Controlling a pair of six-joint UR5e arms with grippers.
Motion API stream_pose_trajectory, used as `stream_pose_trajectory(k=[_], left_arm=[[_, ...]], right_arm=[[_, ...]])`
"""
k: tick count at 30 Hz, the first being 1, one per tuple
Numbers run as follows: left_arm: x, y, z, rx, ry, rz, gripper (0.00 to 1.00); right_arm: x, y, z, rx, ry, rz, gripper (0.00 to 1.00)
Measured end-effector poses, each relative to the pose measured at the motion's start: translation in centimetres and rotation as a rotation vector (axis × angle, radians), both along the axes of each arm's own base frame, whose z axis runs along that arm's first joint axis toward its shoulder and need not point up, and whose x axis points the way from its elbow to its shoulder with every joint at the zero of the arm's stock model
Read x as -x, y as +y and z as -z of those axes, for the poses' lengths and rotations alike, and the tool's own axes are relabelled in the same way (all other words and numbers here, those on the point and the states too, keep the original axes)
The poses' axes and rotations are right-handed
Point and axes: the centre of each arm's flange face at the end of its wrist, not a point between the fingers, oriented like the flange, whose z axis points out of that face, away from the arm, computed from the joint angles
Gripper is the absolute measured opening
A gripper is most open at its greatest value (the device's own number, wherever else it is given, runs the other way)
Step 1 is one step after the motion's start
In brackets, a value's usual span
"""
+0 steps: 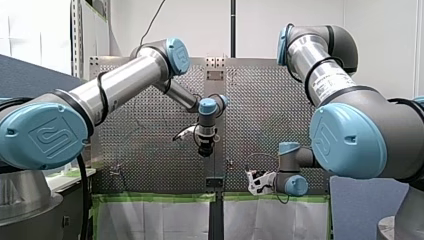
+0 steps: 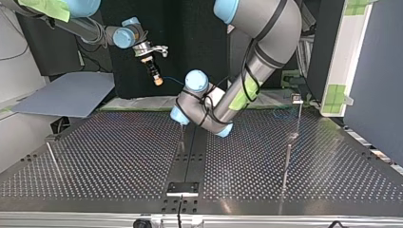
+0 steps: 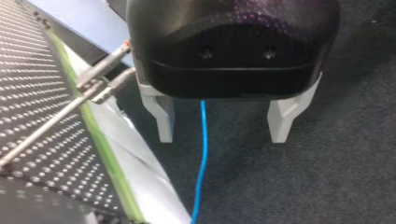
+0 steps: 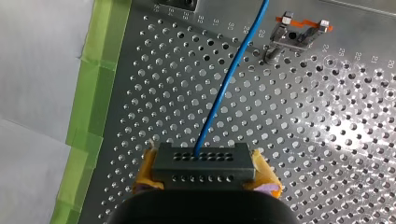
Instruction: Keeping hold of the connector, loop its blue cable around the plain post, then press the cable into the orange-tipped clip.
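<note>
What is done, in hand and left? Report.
Done: my right pincer grips the connector. In hand: my left pincer stands open about the blue cable. Left: the cable runs straight past the orange-tipped clip, not in it; no loop shows yet.

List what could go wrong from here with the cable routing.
1. My left gripper is open, the blue cable loose between its fingers; it may slip out during looping.
2. My right gripper holds the connector by its ends; tension in the cable could twist it free.
</note>
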Motion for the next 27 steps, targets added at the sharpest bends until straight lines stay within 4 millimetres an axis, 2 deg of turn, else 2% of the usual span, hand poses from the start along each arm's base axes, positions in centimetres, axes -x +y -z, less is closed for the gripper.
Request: stream_pose_trajectory(k=[8, 15, 20, 27], left_arm=[[-0.3, -1.4, 2.5, 0.015, 0.033, 0.032, 1.00], [-2.1, -2.3, 2.3, 0.088, -0.040, 0.009, 1.00], [-2.8, -1.9, 2.8, 0.098, -0.079, -0.025, 1.00], [-2.8, -0.7, 4.7, 0.073, -0.075, -0.053, 1.00]], right_arm=[[-0.1, 0.0, 0.0, 0.000, 0.000, -0.001, 0.00], [-0.1, 0.0, 0.0, 0.003, -0.001, -0.002, 0.00], [-0.1, -0.1, -0.1, 0.004, -0.002, -0.002, 0.00], [-0.2, -0.1, -0.1, 0.005, -0.003, -0.003, 0.00]])
